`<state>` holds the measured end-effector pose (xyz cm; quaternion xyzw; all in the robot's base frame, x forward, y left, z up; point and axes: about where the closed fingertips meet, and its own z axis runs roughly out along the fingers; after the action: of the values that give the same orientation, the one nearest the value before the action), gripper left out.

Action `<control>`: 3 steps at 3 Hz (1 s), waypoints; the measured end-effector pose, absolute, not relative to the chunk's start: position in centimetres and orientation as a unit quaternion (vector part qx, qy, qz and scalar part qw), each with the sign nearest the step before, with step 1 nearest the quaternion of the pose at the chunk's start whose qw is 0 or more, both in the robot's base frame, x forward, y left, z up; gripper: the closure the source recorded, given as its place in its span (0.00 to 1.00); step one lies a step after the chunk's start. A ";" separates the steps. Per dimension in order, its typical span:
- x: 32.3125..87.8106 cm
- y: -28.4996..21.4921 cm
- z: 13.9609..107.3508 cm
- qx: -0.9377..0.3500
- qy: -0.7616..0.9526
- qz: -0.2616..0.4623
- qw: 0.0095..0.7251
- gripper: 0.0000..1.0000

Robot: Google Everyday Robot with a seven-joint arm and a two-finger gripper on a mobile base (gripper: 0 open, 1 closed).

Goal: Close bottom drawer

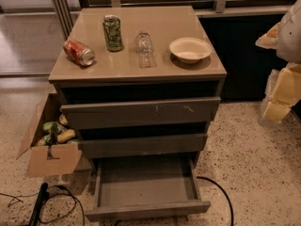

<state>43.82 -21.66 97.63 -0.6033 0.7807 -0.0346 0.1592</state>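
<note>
Clutter sits on the glossy grey-brown counter point(155, 22): two cans, a red one on its side point(79, 52) at the left and a green one standing point(113, 33), one clear bottle point(145, 49) and one white bowl point(190, 49). Left of the counter, on the speckled floor, is one open cardboard box point(49, 161) of packets. Black cables lie on the floor at the counter's foot, one point(217, 188) curving just beside the right front corner.

The counter has three drawers. The shallow grey-brown handleless bottom drawer point(148, 209) is pulled well out toward the camera, its flat grey inside showing. Its front panel runs left to right, and it sits forward of the two wider fronts above.

My white and pale-yellow arm point(282, 91) hangs right of the counter, level with the upper drawers and well apart from the bottom one. My jaws stand open.
</note>
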 end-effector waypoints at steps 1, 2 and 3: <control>43.8 -21.7 97.6 -0.603 0.781 -0.035 0.159 0.00; 43.1 -21.7 97.3 -0.609 0.775 -0.026 0.166 0.00; 41.7 -20.9 95.4 -0.613 0.769 0.005 0.182 0.00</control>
<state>41.73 -20.87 95.38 -0.6126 0.7690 0.0047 0.1824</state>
